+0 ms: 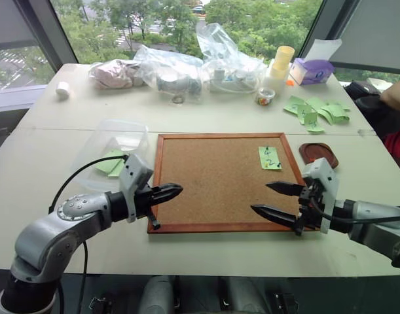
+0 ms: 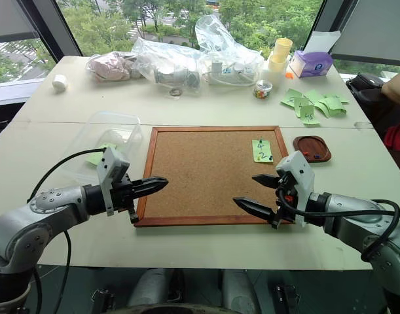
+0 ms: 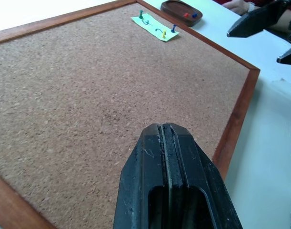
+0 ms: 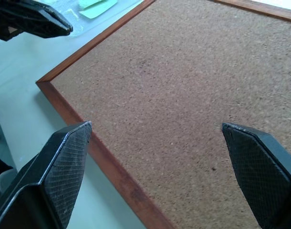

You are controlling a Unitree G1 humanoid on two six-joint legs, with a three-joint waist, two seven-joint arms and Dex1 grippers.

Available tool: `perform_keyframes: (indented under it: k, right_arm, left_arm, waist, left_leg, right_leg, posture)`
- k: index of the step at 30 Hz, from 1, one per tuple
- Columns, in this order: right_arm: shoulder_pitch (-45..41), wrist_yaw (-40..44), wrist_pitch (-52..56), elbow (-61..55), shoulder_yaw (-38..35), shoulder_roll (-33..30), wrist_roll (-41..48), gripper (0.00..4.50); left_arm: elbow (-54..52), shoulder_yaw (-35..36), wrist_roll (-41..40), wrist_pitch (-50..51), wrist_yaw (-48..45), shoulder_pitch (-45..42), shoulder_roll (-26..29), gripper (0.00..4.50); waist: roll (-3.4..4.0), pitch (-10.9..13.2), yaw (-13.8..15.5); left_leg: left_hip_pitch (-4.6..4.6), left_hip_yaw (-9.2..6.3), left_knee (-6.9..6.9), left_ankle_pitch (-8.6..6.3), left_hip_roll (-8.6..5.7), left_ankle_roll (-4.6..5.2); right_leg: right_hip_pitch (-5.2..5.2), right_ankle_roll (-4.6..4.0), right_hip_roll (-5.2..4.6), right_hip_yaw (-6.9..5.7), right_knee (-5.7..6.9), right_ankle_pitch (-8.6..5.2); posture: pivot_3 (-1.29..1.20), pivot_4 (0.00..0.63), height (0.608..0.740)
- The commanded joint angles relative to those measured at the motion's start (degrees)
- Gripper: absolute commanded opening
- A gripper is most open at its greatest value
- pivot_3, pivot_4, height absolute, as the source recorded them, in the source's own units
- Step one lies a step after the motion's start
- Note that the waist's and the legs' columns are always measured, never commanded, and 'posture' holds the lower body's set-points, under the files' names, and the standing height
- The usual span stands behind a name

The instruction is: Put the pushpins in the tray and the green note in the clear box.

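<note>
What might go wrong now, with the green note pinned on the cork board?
Three pushpins hold the green note; pulling it before they are out may tear it. The pins are tiny, so the open right hand may drop one beside the small tray. Other green slips might be mistaken for the note.

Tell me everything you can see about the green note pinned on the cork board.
The green note is a light green paper slip with a dark handwritten 4 above a 2. It lies flat on the cork board, near the corner next to the tray. The left wrist view shows three pushpins in it: green, yellow and blue. Neither gripper touches it.
</note>
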Motion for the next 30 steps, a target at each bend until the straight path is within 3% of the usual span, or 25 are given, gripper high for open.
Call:
perform_keyframes:
  k: [1,6,12,16,20,30]
  right_arm:
    - [-1.32,-0.58,-0.35,-0.08,-1.73,-0.77,0.52,4.50]
    - [-4.45,-3.52,-4.50,4.37,-0.06,0.12,-7.15,4.50]
    - [-12.46,-5.13,-10.38,13.87,7.55,2.62,-18.12,4.50]
    - [-16.68,-5.02,-13.44,20.56,10.65,4.87,-23.34,4.50]
    - [-25.38,-2.61,-21.99,37.14,16.63,8.87,-31.93,4.50]
    - [-36.32,2.11,-32.74,59.64,17.42,14.06,-39.25,4.50]
  left_arm:
    - [-0.43,-3.50,4.70,-1.07,-1.20,-5.57,3.50,0.08]
    - [5.38,-12.60,10.27,-0.50,-2.37,-15.35,2.28,0.08]
    - [14.84,-21.90,19.18,-4.81,-6.29,-17.69,1.86,0.08]
    - [17.58,-23.59,22.01,-5.00,-7.82,-19.05,1.17,0.08]
    - [18.16,-24.64,23.50,-3.40,-8.40,-20.30,0.03,0.08]
    - [16.52,-24.61,25.65,-1.61,-7.66,-18.60,-1.50,0.08]
  waist:
    - [-0.01,0.00,0.12]
    - [-0.03,-0.02,0.18]
    - [-0.01,-0.01,-0.30]
    - [-0.01,-0.01,0.05]
    - [-0.02,-0.03,0.00]
    - [0.11,-0.08,0.06]
  left_leg:
    - [0.00,0.00,0.01,0.00,0.00,0.00]
    - [-0.02,0.00,0.02,-0.01,-0.10,0.03]
    - [-0.01,0.09,-0.02,0.00,-0.13,0.00]
    - [-0.05,0.09,-0.01,0.02,-0.09,-0.04]
    - [-0.03,0.16,0.05,0.02,-0.16,-0.01]
    - [0.07,0.13,0.06,0.02,-0.09,-0.01]
  right_leg:
    - [0.00,0.00,0.01,0.00,0.00,0.00]
    - [0.04,0.00,0.00,0.04,-0.07,0.00]
    - [-0.08,0.01,0.16,0.10,-0.05,0.01]
    - [-0.12,0.01,0.11,0.09,-0.01,0.00]
    - [-0.06,0.02,0.06,0.14,-0.03,0.01]
    - [0.05,0.04,0.04,0.14,0.07,0.02]
  posture:
    - [0.00,0.150,0.728]
    - [0.00,0.150,0.728]
    - [0.00,0.150,0.728]
    - [0.00,0.150,0.728]
    - [0.00,0.150,0.728]
    - [0.00,0.150,0.728]
